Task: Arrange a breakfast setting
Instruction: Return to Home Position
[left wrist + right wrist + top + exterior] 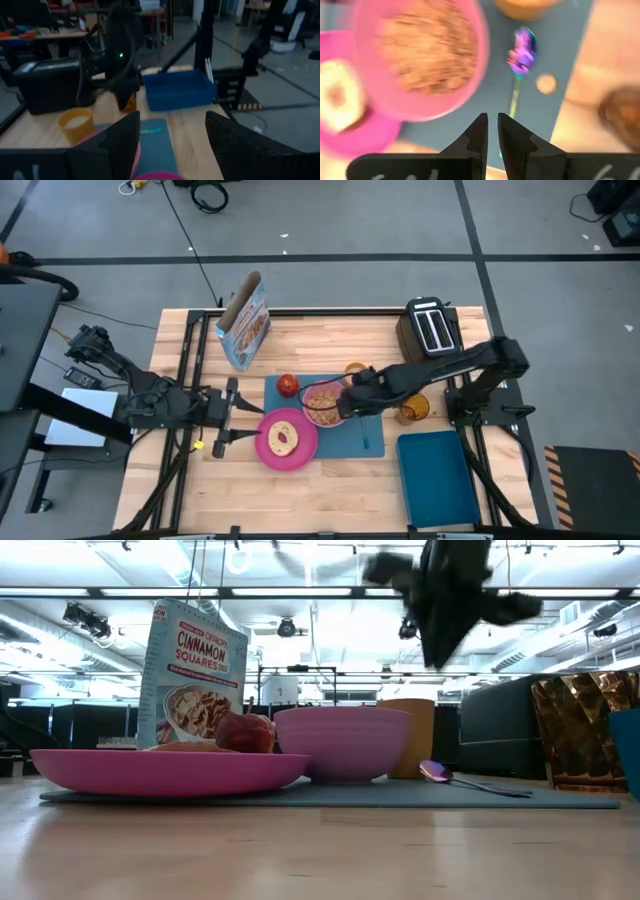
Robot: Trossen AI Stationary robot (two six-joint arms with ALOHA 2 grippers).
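**Where we find each thing**

From above, we see the mat [345,442] in the middle of the frame. The plate [266,453] covers the mat's lower left corner, and the bagel [283,440] lies on the plate. The bowl [307,412] sits on the mat, up and right of the plate. The apple [289,385] is to the bowl's upper left, the cup [353,370] to its upper right and the spoon [366,438] to its lower right. The toaster [432,328] stands up and right of the mat. The tray [438,478] lies to its lower right.

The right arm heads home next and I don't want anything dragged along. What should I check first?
1. Spoon let go: ok, lying on mat, right jaws shut and empty.
2. Right jaws above bowl rim: ok, well above in the low view.
3. Amber cup clear of right arm's path: cannot tell.
4. Bagel on plate: ok.
5. Left jaws clear of plate: ok, open, well above its edge.
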